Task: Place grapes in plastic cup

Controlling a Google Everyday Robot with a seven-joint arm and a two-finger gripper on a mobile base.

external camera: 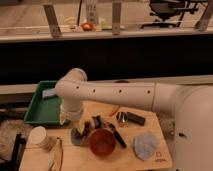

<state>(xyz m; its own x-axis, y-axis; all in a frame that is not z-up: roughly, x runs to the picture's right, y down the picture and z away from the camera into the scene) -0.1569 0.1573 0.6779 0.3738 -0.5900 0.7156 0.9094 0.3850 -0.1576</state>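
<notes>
My gripper (76, 121) hangs from the white arm over the left part of the wooden table (100, 162). Right below it stands the small blue plastic cup (78, 138), just left of the orange bowl (102, 142). A dark red-purple patch, the grapes (86, 127), shows at the cup's upper right rim, close under the gripper. Whether the grapes rest in the cup or are still held cannot be told.
A white paper cup (39, 136) stands at the table's left edge. A green tray (42, 106) lies behind it. A black tool (118, 136), a black box (133, 118), a small metal piece (120, 118) and a blue cloth (145, 144) lie to the right.
</notes>
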